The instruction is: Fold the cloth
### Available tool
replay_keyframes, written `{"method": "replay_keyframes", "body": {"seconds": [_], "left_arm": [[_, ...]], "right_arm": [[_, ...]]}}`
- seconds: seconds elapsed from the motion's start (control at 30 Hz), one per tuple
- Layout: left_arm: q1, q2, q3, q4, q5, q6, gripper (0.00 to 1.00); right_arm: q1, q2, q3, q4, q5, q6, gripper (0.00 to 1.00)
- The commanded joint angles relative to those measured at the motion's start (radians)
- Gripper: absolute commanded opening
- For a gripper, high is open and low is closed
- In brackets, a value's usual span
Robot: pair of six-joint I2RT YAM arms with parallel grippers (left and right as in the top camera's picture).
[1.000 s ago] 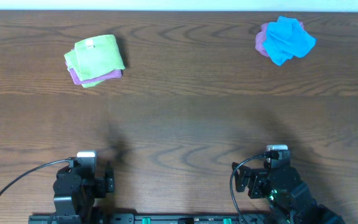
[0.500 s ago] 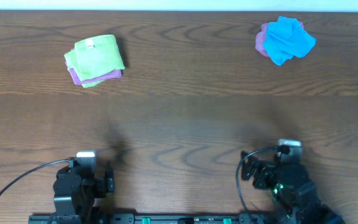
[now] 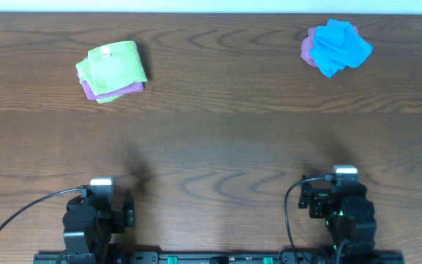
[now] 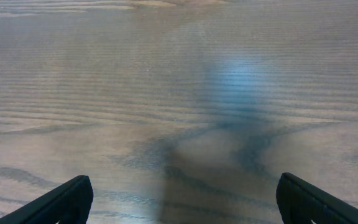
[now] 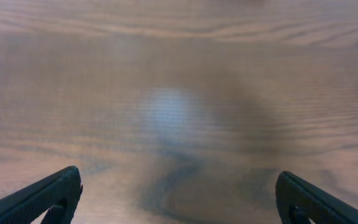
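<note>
Two hands sat low at the near edge of the table [image 3: 218, 139], one toward its left side and one toward its right. The left hand [image 4: 179, 202] was spread wide, and its wrist view showed only the dark tips of its fingers [image 4: 61, 200] in the bottom corners, with bare wood grain between them. The right hand [image 5: 179, 196] was spread just as wide, its fingers [image 5: 42, 196] set far apart over empty wood. Neither hand held or touched anything.

The green cloth [image 3: 113, 64] lay close to the far edge of the table, on its left side, well apart from both hands. It made a compact, roughly square bundle, slightly turned, with its small white tag [image 3: 106, 51] facing up near the far side. It rested on top of a purple cloth [image 3: 92, 90], which peeked out along its near and left sides.

Toward the far right of the table, a crumpled blue cloth [image 3: 341, 45] sat on a second purple cloth [image 3: 310, 45] that showed at its left side.
</note>
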Motion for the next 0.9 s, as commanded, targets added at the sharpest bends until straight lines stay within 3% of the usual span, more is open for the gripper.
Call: {"method": "replay_keyframes", "body": {"seconds": [0.0,0.13,0.87], "left_arm": [[0.002,-0.007,-0.041,-0.023,-0.01,0.003,0.95],[0.002,-0.007,-0.041,-0.023,-0.01,0.003,0.95],[0.002,-0.007,-0.041,-0.023,-0.01,0.003,0.95]], "right_arm": [[-0.04,-0.051,-0.023,-0.003,-0.069,-0.072,0.99],[-0.08,-0.077,-0.021,-0.051,-0.069,-0.144,0.99],[-0.06,-0.076,-0.021,-0.044,-0.073,-0.143,0.99]]}}
